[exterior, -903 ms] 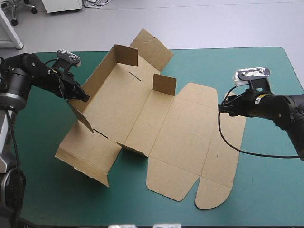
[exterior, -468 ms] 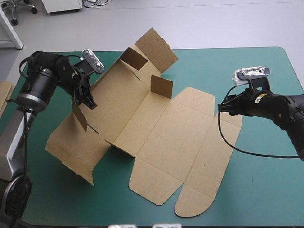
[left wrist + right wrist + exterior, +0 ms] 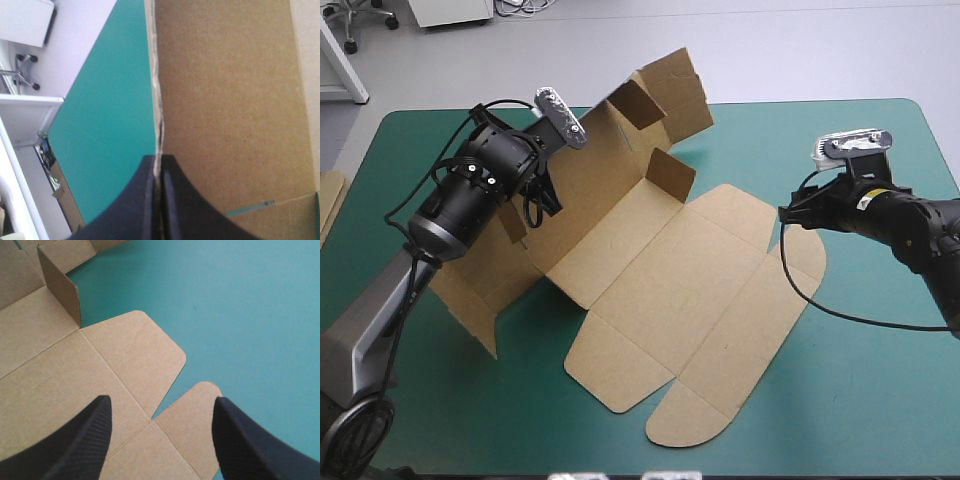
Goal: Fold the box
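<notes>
High view: the box lies mid-table, walls raised at 10 o'clock by the left gripper; the right gripper is at 3 o'clock
Left wrist view: clamped on the box's edge
Right wrist view: fingers apart over flat flaps

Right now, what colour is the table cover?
Teal-green cover, plainest in the right wrist view.

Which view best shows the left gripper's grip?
Left wrist view: the left gripper is shut on the box at its raised edge. In the high view the arm mostly hides it; the right wrist view shows only the box.
</notes>
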